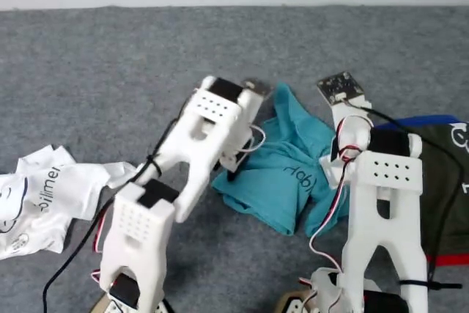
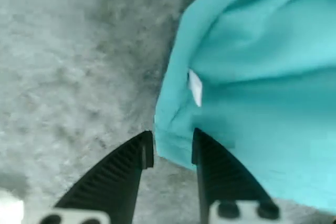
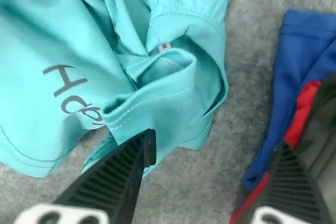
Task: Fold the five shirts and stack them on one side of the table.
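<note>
A teal shirt [image 1: 282, 159] lies crumpled at the table's middle, between my two arms. My left gripper [image 2: 172, 148] is at its left edge, fingers narrowly apart and opening at a corner of the teal shirt's hem [image 2: 173, 140]. My right gripper [image 3: 210, 150] hangs open above the right side of the teal shirt [image 3: 79, 35], near its collar tag, with nothing between its fingers. A white printed shirt [image 1: 44, 196] lies loose at the far left. On the right, a dark shirt [image 1: 440, 174] lies on top of a blue shirt [image 1: 421, 119] and a red one [image 1: 447, 259].
The table is covered in grey carpet [image 1: 110, 71], bare across the back. The blue shirt [image 3: 304, 51] and the red edge [image 3: 304, 108] lie close beside my right gripper's outer finger. A cable [image 1: 432, 203] runs over the dark shirt.
</note>
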{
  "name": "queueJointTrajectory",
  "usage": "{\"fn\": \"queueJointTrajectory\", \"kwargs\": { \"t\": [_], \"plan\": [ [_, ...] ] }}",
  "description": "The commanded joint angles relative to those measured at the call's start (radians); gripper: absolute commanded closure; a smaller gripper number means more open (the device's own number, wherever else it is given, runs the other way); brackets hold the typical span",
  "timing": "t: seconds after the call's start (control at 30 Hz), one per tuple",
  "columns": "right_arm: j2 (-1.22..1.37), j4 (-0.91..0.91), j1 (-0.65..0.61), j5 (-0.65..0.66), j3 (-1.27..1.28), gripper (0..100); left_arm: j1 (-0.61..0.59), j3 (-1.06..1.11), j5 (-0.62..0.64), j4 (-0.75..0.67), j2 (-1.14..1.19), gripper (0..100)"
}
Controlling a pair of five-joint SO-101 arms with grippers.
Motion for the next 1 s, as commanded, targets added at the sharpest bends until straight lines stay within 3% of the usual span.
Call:
{"fn": "queueJointTrajectory", "kwargs": {
  "t": [0.0,0.17,0.3,0.4,0.97],
  "plan": [
    [-0.033,0.01,0.007,-0.005,-0.04,66.6,0.008,-0.008,-0.009,0.014,0.058,87],
    [-0.033,0.01,0.005,-0.005,-0.038,66.6,0.057,-0.008,-0.006,0.009,0.158,87],
    [-0.033,0.01,0.002,-0.005,-0.037,66.6,0.103,-0.03,-0.006,0.002,0.196,99],
    [-0.033,0.01,0.005,-0.005,-0.037,66.6,0.087,-0.065,-0.006,0.014,0.176,99],
    [-0.033,0.01,0.004,-0.009,-0.037,66.7,-0.423,-0.091,-0.009,0.028,-0.396,99]
  ]
}}
